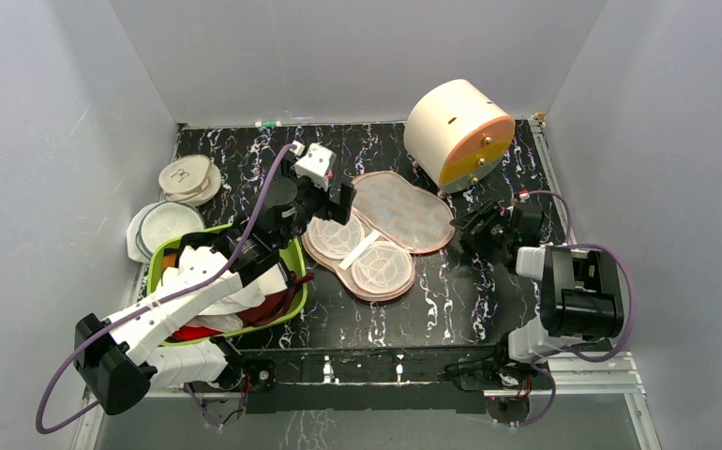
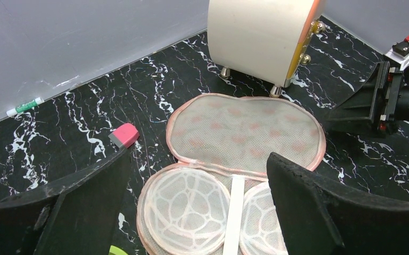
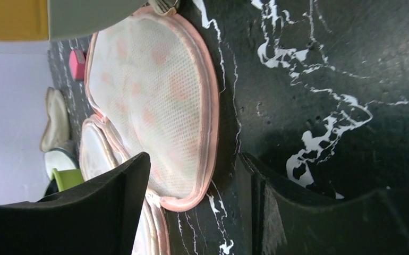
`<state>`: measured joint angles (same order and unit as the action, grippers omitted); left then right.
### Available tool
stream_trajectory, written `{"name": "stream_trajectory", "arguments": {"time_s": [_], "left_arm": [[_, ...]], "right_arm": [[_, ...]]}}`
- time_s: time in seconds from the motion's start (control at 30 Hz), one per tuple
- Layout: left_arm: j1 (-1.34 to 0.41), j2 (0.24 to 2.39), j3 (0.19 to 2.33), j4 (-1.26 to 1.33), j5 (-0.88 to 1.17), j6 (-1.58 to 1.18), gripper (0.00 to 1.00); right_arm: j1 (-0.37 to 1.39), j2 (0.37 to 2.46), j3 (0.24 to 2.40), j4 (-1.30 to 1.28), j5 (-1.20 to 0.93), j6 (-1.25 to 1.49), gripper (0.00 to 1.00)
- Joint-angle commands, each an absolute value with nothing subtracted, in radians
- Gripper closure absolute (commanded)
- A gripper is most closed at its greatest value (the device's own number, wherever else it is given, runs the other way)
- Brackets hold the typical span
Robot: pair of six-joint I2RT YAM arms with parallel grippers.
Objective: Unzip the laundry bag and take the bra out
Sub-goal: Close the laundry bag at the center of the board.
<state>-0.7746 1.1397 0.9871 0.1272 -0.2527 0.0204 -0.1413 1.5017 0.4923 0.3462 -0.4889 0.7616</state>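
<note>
The laundry bag (image 1: 376, 234) lies unzipped and spread flat in two halves on the black marbled table. Its far half (image 2: 245, 130) shows white lining with peach prints and a pink zipper edge. Its near half (image 2: 186, 207) shows two round white mesh cups with a white strap between them. My left gripper (image 1: 325, 202) is open and empty above the near half, its view centred on the far half. My right gripper (image 1: 467, 232) is half open, closing and empty at the bag's right edge (image 3: 192, 164). White fabric (image 1: 191, 265) lies in the green basin; I cannot tell whether it is the bra.
The lime-green basin (image 1: 293, 260) at the left holds white and dark red garments under my left arm. A cream drum-shaped cabinet (image 1: 456, 131) with an orange face stands at the back right. Two other pouches (image 1: 188, 178) lie at the far left. A pink block (image 2: 124, 135) lies near the bag.
</note>
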Motion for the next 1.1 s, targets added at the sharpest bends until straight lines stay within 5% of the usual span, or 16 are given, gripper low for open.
{"name": "stream_trajectory", "arguments": {"time_s": [0.0,0.63,0.77,1.07], "left_arm": [[-0.778,1.106,0.986,0.158,-0.256,0.011,0.02],[-0.778,1.124,0.993,0.148,-0.253,0.007,0.02],[-0.777,1.132,0.993,0.149,-0.255,0.008,0.02],[-0.778,1.14,0.997,0.144,-0.254,0.007,0.02]], "right_arm": [[-0.198,1.581,0.481,0.535,-0.605,0.818,0.43],[-0.147,1.927,0.5,1.011,-0.75,1.029,0.65],[-0.137,1.934,0.517,1.082,-0.761,1.066,0.75],[-0.108,1.68,0.534,0.753,-0.727,0.745,0.97]]}}
